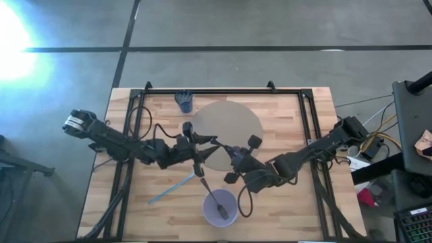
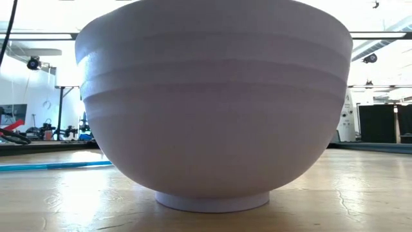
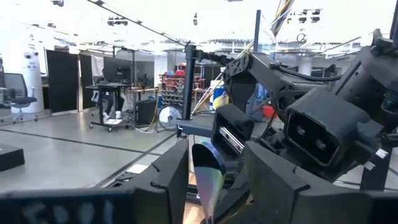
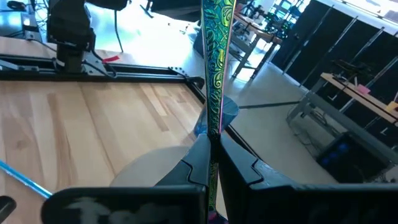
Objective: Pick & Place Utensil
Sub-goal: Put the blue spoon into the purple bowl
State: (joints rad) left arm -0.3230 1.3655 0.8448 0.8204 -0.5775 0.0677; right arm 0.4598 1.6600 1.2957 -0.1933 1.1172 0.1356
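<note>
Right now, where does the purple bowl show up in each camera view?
High: bowl at bottom centre, near the table's front edge, a utensil lying in it.
Low: bowl fills nearly the whole picture.
Left wrist: not in it.
Right wrist: not in it.
Shared landmark: blue straw.

A: What is the big brown thing?
B: A wooden table (image 1: pixel 297 169). It is made of long light boards.
A: And the round flat thing on it?
B: A tan mat (image 1: pixel 236 121). It lies in the middle, close to the far edge.
A: I see something blue next to it!
B: Yes, a small blue cup (image 1: pixel 185 101). It stands just beside the mat.
A: What is under the table?
B: A grey floor (image 1: pixel 236 27) with dark lines (image 1: pixel 202 48) across it. One corner has a bright spot of light (image 1: pixel 10 47).
A: And on the side?
B: Some wires (image 1: pixel 378 128) lie on the floor. Far off in the room there is a black chair (image 3: pixel 17 93).
</note>
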